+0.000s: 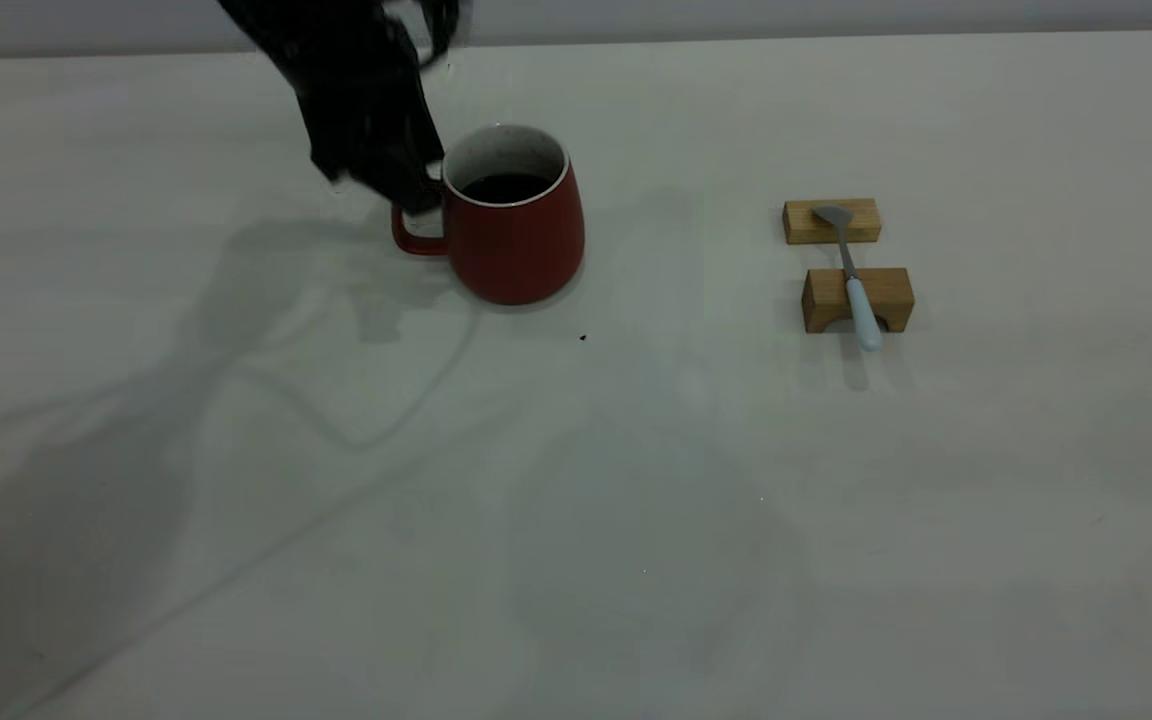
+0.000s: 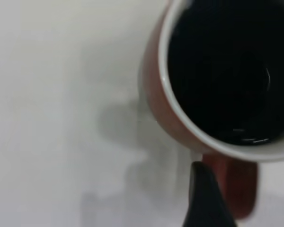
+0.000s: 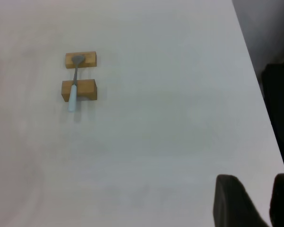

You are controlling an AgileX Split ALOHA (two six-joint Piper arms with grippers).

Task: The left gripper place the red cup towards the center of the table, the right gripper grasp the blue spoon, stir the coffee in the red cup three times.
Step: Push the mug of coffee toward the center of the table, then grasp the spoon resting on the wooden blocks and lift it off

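Left gripper at the red cup's handle, blue spoon resting apart on its blocks.

From outside, we see the left gripper [image 1: 416, 190] open at the handle of the red cup [image 1: 516, 235], which stands on the table [image 1: 636, 500] with coffee [image 1: 506, 186] inside; the blue spoon [image 1: 854, 280] lies across two wooden blocks [image 1: 856, 298], well apart. In the left wrist view, one finger [image 2: 206, 198] touches the handle. In the right wrist view, the right gripper [image 3: 255, 203] hangs narrowly parted, far from the spoon.
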